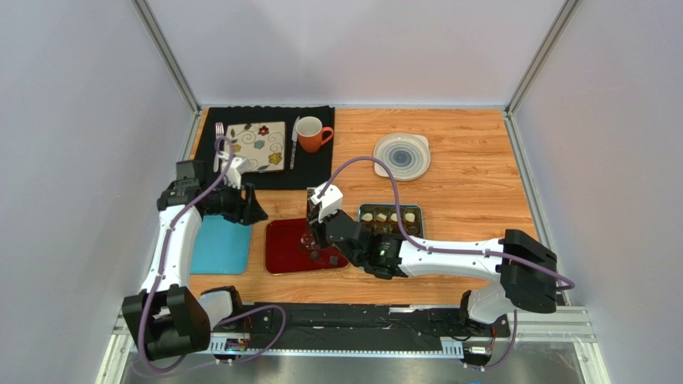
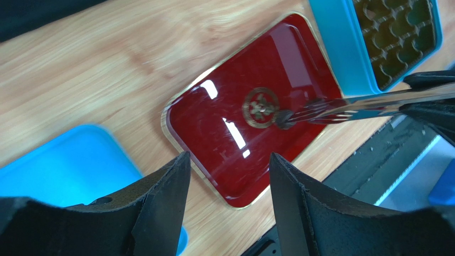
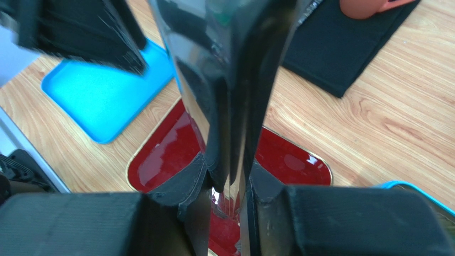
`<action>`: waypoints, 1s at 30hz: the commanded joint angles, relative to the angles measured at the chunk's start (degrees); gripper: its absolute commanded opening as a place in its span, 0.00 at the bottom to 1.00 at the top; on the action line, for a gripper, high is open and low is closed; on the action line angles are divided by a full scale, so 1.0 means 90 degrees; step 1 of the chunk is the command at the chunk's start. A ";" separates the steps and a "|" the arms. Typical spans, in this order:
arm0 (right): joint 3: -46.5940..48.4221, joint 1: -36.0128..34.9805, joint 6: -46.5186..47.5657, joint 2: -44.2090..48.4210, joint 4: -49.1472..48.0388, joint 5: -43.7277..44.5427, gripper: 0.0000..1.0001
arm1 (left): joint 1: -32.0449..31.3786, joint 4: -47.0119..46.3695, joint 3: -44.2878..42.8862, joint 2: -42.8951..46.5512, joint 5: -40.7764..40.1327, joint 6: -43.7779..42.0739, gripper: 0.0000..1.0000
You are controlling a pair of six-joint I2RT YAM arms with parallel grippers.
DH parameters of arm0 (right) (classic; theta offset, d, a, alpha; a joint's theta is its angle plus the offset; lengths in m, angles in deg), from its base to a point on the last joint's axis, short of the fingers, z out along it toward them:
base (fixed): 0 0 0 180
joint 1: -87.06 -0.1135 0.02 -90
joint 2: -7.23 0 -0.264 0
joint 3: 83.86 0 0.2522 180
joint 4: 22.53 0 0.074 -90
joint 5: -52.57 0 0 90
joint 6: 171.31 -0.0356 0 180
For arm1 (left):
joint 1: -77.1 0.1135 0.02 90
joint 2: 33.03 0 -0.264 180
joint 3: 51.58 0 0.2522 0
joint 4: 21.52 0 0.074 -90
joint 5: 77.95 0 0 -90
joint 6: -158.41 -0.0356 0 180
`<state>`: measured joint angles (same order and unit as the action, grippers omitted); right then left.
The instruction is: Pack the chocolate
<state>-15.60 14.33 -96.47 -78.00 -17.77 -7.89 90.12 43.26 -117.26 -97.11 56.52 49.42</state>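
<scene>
Left wrist: left end effector (image 2: 229, 160) released, fingers (image 2: 171, 192) spread, nothing between them. Hangs above the counter (image 2: 107, 64), over the red tray's (image 2: 299, 58) edge. Tongs (image 2: 342, 109) reaching in from the right, nearly level, tines on a dark chocolate (image 2: 284, 118); gripped or only touched, cannot tell. Chocolate on the tray, just beside a gold emblem (image 2: 260, 106), on the side toward the teal box (image 2: 334, 48). Brown gridded insert (image 2: 395, 37) inside the box; contents of its cells in this view unclear. Teal lid (image 2: 64, 165) flat on the counter, apart from the tray.

Right wrist: right end effector (image 3: 230, 173) clenched on the tongs' shiny arms, pads pressed to either side of them. Tray underneath, lid beyond at the upper left.

Top external: tray close to the counter's near edge, left of its middle. Box just beside it toward the right edge, with a row of pale pieces (image 1: 390, 216) along its far side. Lid by the near-left corner. Black mat (image 1: 272, 172) at the far-left corner, carrying a patterned plate (image 1: 256, 146) and an orange mug (image 1: 313, 134). Round dish (image 1: 402, 156) near the far edge, right of the middle. Right arm stretched from the near-right corner across to the tray; left end effector between mat and lid.
</scene>
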 commanded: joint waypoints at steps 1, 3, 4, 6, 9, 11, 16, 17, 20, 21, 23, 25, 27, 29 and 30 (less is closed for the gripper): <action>0.0468 -0.0064 -0.0162 -0.0110 -0.0622 -0.0108 0.20 | -0.1276 -0.1155 0.0066 0.0293 -0.0526 0.1053 0.65; 0.0507 -0.0083 -0.0162 -0.0129 -0.0641 -0.0138 0.20 | -0.1427 -0.1429 -0.0021 0.0216 -0.0644 0.1394 0.65; 0.0517 -0.0093 -0.0171 -0.0129 -0.0641 -0.0205 0.20 | -0.1591 -0.1499 -0.0061 0.0157 -0.0634 0.1512 0.65; 0.0507 -0.0093 -0.0191 -0.0130 -0.0690 -0.0264 0.20 | -0.1632 -0.1548 -0.0265 -0.0077 -0.0557 0.1727 0.65; 0.0487 -0.0103 -0.0230 -0.0149 -0.0778 -0.0450 0.22 | -0.1748 -0.1548 -0.0461 -0.0283 -0.0488 0.1884 0.64; 0.0468 -0.0103 -0.0240 -0.0149 -0.0807 -0.0518 0.22 | -0.1895 -0.1558 -0.0491 -0.0225 -0.0478 0.1914 0.64; 0.0439 -0.0093 -0.0142 0.0026 -0.0778 -0.0324 0.25 | -0.1934 -0.1353 -0.0277 0.0350 -0.0556 0.1466 0.65; 0.0439 -0.0093 -0.0103 0.0085 -0.0759 -0.0294 0.25 | -0.1934 -0.1314 -0.0208 0.0439 -0.0595 0.1175 0.66; 0.0468 -0.0083 -0.0035 0.0348 -0.0603 -0.0177 0.28 | -0.1915 -0.1041 -0.0022 0.0712 -0.0459 0.0530 0.68; 0.0487 -0.0073 -0.0044 0.0494 -0.0515 -0.0109 0.31 | -0.1925 -0.0954 0.0046 0.0781 -0.0217 0.0373 0.69; 0.0400 0.0004 -0.0093 0.0661 -0.0388 -0.0001 0.31 | -0.1925 -0.0904 0.0085 0.1005 0.0096 -0.0036 0.70; 0.0293 0.0063 -0.0268 0.0924 -0.0368 -0.0001 0.33 | -0.1925 -0.0690 0.0056 0.1055 0.0672 -0.0321 0.67; 0.0205 0.0151 -0.0492 0.1052 -0.0368 -0.0011 0.34 | -0.1925 -0.0301 -0.0061 0.0997 0.1188 -0.0721 0.65; 0.0165 0.0190 -0.0591 0.1179 -0.0368 -0.0001 0.34 | -0.1925 -0.0017 -0.0158 0.0870 0.1503 -0.1120 0.64; 0.0155 0.0181 -0.0678 0.1189 -0.0368 0.0018 0.34 | -0.1925 0.0343 -0.0197 0.0831 0.1823 -0.1297 0.63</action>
<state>-13.74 15.30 -99.00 -70.06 -19.27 -9.84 72.94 38.06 -116.82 -88.47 61.46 48.16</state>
